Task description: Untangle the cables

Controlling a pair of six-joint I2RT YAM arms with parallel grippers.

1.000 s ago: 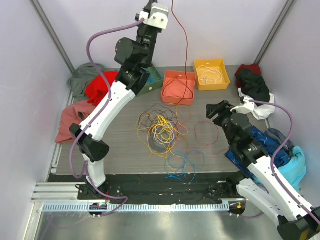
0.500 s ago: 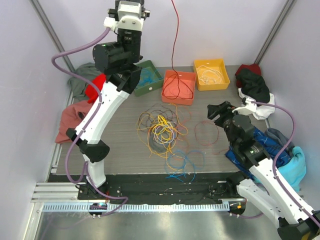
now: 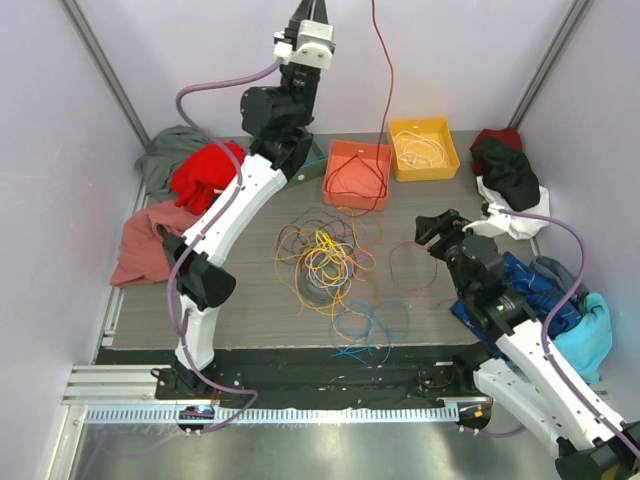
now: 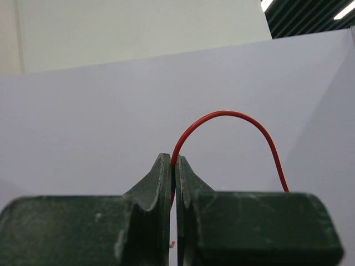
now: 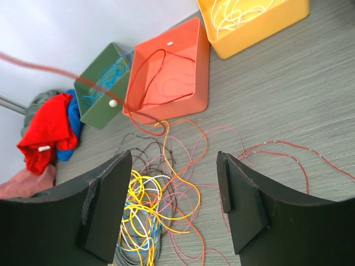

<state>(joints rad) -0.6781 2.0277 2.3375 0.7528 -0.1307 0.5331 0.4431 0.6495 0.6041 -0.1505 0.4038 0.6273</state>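
Overhead, L gripper swung red cable right.

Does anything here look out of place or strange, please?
Yes. One red cable rises high above the table, pinched in the left fingers, its lower loop in the orange-red bin. Crumpled clothes lie heaped along both table edges.

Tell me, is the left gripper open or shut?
Shut: the left gripper has its jaws pressed together, pinching the red cable.
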